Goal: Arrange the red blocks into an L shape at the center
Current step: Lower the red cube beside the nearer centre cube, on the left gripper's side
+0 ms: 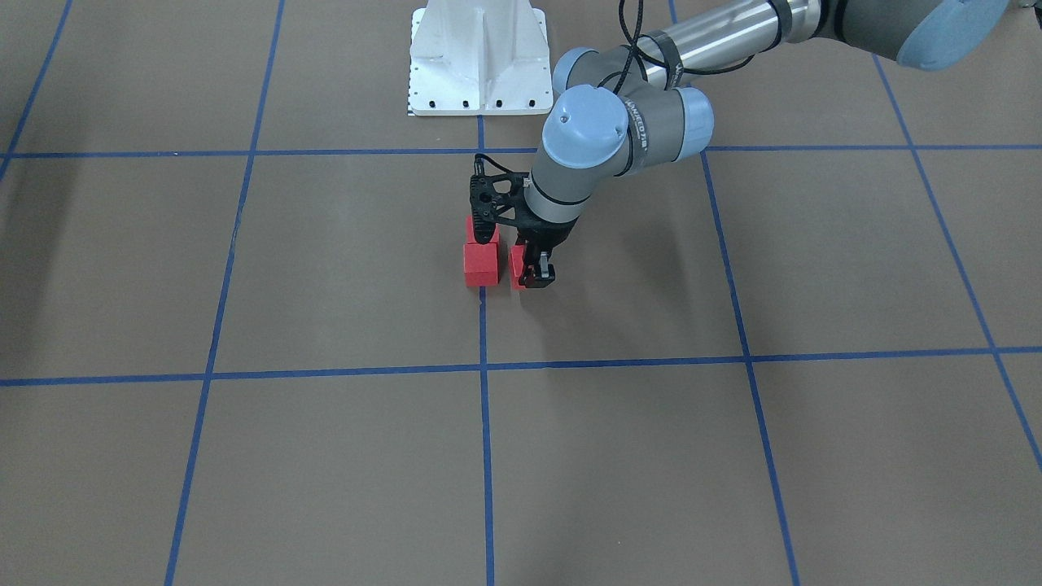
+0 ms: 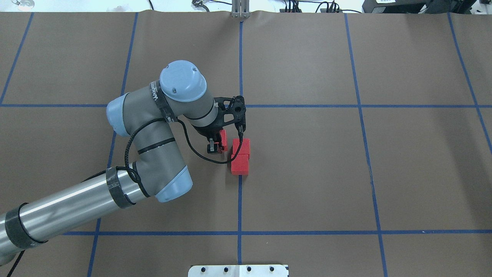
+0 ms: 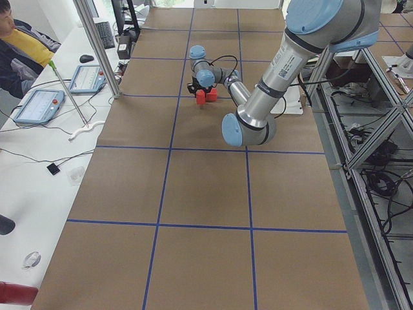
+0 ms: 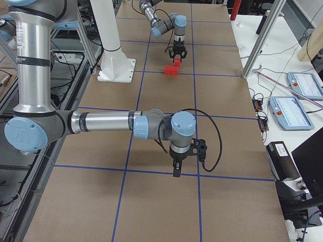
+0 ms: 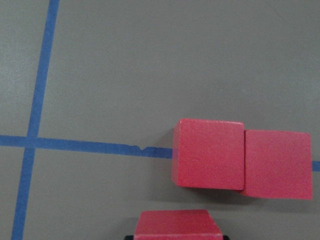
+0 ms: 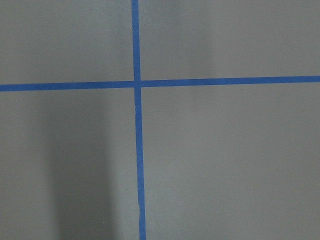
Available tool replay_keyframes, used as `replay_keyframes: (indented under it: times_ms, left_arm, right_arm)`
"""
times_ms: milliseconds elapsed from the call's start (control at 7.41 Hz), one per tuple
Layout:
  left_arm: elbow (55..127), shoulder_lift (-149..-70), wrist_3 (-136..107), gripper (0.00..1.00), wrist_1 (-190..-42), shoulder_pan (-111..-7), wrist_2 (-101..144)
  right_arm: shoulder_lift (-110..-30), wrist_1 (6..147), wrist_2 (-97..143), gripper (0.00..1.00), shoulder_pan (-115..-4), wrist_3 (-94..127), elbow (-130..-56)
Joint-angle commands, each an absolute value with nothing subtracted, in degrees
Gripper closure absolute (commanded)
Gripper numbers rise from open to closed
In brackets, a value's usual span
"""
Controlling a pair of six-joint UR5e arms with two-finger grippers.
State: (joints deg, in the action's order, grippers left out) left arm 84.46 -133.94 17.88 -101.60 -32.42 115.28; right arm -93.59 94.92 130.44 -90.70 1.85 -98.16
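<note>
Two red blocks (image 2: 241, 148) (image 2: 240, 165) lie touching in a row on the middle vertical tape line at the center (image 2: 240, 200). They show side by side in the left wrist view (image 5: 209, 154) (image 5: 277, 164). My left gripper (image 2: 217, 146) points down just left of that row, shut on a third red block (image 2: 222, 139), low at the floor and a small gap from the pair. This block fills the bottom edge of the wrist view (image 5: 179, 227). My right gripper (image 4: 176, 173) hangs over a tape crossing far from the blocks; I cannot tell whether it is open or shut.
The white metal base (image 1: 476, 57) stands at the robot's side of the brown floor. A person sits at a side table with tablets (image 3: 39, 103) beyond the floor's edge. Aluminium frame posts (image 4: 257, 45) stand along that side.
</note>
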Motion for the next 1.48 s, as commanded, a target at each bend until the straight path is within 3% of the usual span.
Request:
replay_keyframes:
  times_ms: [0,1350]
  left_arm:
    - [83.9,-133.9,17.6,1.0,-101.6,-30.9,114.2]
    - [82.7,-135.4,17.3,0.97,-101.2,-30.6,114.3]
  right_arm:
    - [-93.5,94.9,130.6,0.01,-90.7,1.8,-98.2]
    - [-93.3,94.9,130.6,0.01,-90.7,1.8,-98.1]
